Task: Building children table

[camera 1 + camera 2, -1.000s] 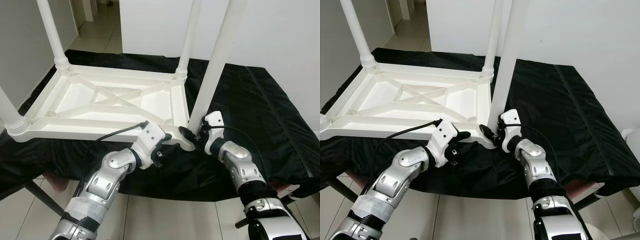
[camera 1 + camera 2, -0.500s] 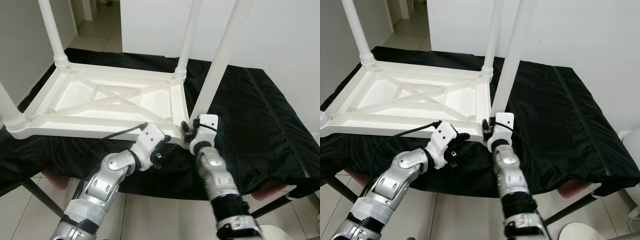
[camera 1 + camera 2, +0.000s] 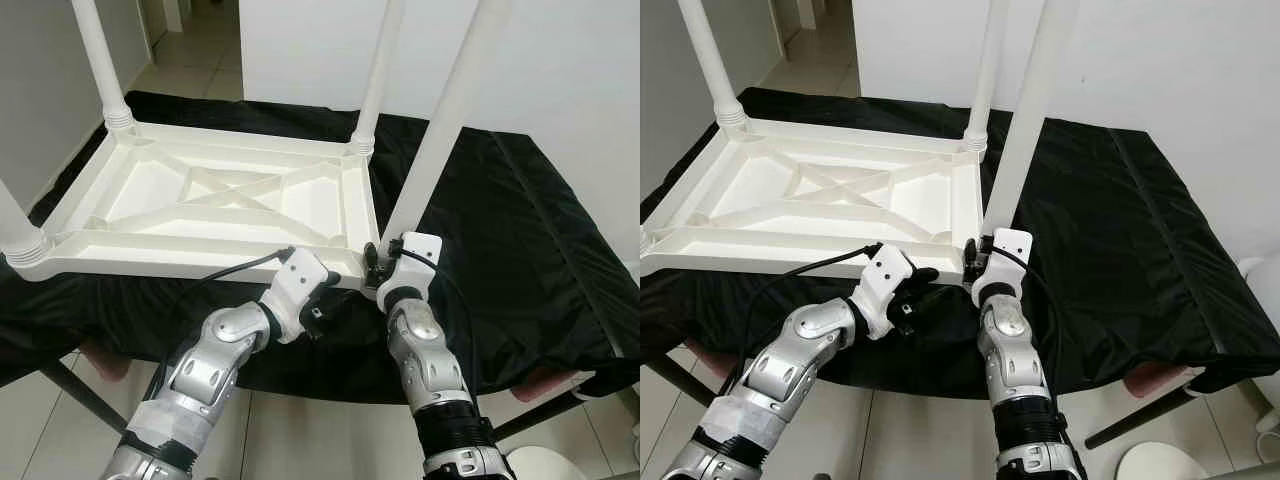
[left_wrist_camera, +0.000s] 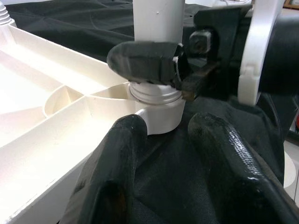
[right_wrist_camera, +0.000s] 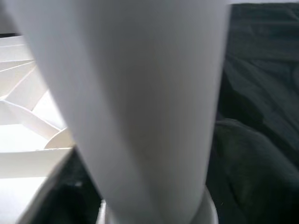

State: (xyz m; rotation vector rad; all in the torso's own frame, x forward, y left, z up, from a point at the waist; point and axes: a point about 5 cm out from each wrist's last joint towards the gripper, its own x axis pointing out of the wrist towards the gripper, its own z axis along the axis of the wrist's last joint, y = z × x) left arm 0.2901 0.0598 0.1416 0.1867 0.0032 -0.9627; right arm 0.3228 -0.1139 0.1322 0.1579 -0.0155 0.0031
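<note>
Right tool, fingers clamped on the base of the tall white plastic leg at the upturned white plastic tabletop's near corner, has swung round it since a second ago, suggesting screwing-in, while left tool, fingers parted, waits beside.

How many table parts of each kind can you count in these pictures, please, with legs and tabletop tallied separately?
White table legs: 4 (far left, far right, near left, near right, clamped at its base by the right gripper)
Upturned white tabletop: 1
Total: 5
</note>
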